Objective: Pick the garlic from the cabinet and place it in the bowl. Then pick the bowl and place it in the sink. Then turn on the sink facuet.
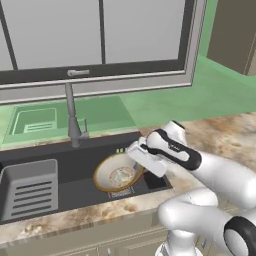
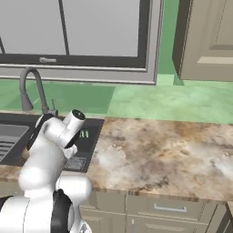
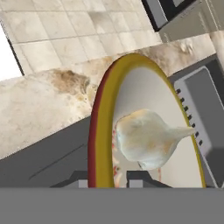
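Garlic (image 1: 120, 175), a small pale whitish bulb, lay inside the round shallow bowl (image 1: 103, 175) with tan-brown rim and cream-white inside. Left base view: bowl tilted, held over the right part of the wide dark grey-black sink (image 1: 75, 170), just right of the grey ribbed rack insert (image 1: 31, 190). Two-finger gripper (image 1: 138, 159) of the white arm clamped on the bowl's far right rim. Tall slim grey metal faucet (image 1: 72, 117) stood behind the basin, left of the bowl and apart from it. Speckled beige stone counter (image 1: 225, 132) ran to the right.

Right base view: white arm reached left over the sink (image 2: 11, 136) at the left edge, hiding the bowl and claw. Arched faucet (image 2: 34, 88) rose behind it. Counter (image 2: 164, 154) spread to the right, beige wall cabinet (image 2: 205, 41) at upper right.

Hand view: bowl (image 3: 98, 131) seen edge-on and close, rim pinched between the dark fingertips (image 3: 139, 179) at the bottom, jaws narrowed on it. Garlic (image 3: 148, 140) rested against the cream inside, pointed tip aimed right. Rack insert (image 3: 205, 113) at right, counter (image 3: 48, 105) at left.
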Available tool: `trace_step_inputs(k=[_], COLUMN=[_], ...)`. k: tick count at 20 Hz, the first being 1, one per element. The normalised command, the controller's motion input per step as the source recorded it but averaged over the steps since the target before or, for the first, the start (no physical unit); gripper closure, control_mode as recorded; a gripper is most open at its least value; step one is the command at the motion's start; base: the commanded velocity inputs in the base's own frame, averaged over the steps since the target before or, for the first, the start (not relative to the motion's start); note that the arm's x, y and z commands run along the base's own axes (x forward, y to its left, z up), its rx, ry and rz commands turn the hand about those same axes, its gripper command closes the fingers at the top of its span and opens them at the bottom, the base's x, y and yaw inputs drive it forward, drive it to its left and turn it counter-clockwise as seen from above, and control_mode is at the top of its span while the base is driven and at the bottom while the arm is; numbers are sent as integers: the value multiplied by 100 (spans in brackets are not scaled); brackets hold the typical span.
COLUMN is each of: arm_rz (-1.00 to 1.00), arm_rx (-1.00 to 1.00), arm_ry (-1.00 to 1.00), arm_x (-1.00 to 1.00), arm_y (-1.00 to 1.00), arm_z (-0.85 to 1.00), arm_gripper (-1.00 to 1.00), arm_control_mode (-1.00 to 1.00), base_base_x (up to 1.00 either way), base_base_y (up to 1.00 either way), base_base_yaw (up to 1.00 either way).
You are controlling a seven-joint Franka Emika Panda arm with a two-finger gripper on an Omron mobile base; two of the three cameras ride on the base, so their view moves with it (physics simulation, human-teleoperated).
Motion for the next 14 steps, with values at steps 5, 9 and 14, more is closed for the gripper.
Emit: trace_step_inputs(k=[5,9,14], arm_rz=[0,5,13], arm_rx=[5,-1,-3], arm_ry=[2,2,5], arm_x=[57,42,39], arm_y=[43,40,21], arm_z=[-43,-45,-42], arm_gripper=[100,100,100], arm_control_mode=[-100,-100,-100], base_base_x=[0,0,0], base_base_y=[0,0,0], base_base_yaw=[0,0,0])
